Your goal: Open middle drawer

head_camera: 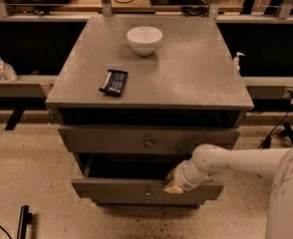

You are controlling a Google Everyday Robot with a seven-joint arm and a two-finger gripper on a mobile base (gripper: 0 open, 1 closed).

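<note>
A grey cabinet (186,78) fills the middle of the scene, and a white arm (236,161) reaches in from the near right toward its front. The middle drawer (116,189) stands partly open, its front nearer than the top drawer (106,139) above it, with a dark gap showing behind its upper edge. On the cabinet top sit a white bowl (144,39) at the far middle and a dark packet (113,82) near left, while the gripper (172,184) rests at the middle drawer's upper edge, right of its knob (147,195); whether it grips anything I cannot tell.
</note>
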